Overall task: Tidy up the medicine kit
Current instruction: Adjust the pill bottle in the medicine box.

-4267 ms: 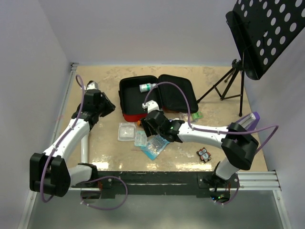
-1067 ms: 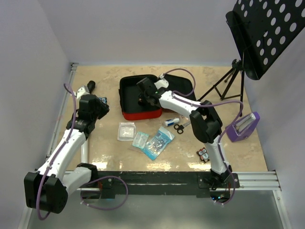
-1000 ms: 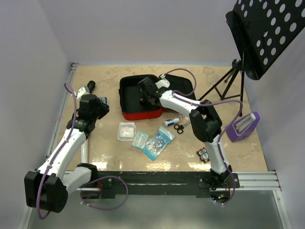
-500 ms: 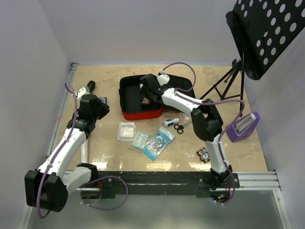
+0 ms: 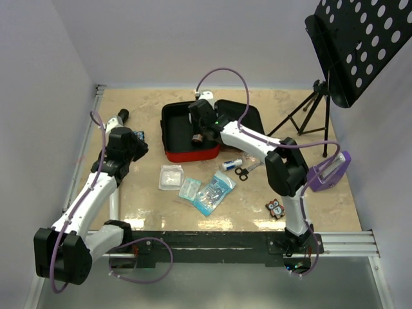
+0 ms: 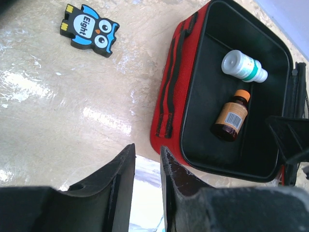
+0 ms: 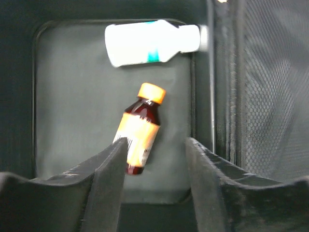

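Pulled up from kit (image 5: 190, 155), right pincer (image 7: 155, 145) apart and empty, amber bottle (image 7: 139, 135) left inside; lift straight clear before fetching pouches (image 5: 212, 192).

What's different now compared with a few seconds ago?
The right gripper swung from the packets into the medicine kit, laid an amber bottle beside the white bottle, let go and lifted, open. The white bottle and the packets stayed put.

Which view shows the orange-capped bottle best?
The right wrist view: the orange-capped bottle lies centred and close. The left wrist view shows it smaller, inside the medicine kit. From above, the right arm mostly hides it.
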Tool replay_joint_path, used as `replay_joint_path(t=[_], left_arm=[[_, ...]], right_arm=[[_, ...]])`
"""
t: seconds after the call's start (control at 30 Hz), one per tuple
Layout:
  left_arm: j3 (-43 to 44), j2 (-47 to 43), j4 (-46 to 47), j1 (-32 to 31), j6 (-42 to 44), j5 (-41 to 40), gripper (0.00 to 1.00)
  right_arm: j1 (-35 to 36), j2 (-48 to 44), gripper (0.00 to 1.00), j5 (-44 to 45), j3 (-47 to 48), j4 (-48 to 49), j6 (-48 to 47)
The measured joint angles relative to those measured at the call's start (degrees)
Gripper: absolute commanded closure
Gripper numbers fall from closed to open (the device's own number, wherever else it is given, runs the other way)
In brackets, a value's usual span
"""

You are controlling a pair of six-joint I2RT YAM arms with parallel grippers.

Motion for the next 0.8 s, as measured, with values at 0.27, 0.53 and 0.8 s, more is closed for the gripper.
replay_joint_path(t=[0.27,0.53,0.8], left_arm=[[-0.48,1.29,0.13,0.00,0.11,1.42,0.69],[-0.85,1.27,0.55,0.00,0.46,2.19,0.69],[-0.85,1.70,1.36,0.00,0.50,2.73,0.70]], right_arm=[[5.68,0.37,0.25,0.37,1.60,-3.28,-13.64],[6.12,6.67,0.23,1.01,7.89,-8.59,-19.41],[3.93,10.10,0.24,-0.17,9.38,-10.54,-18.60]])
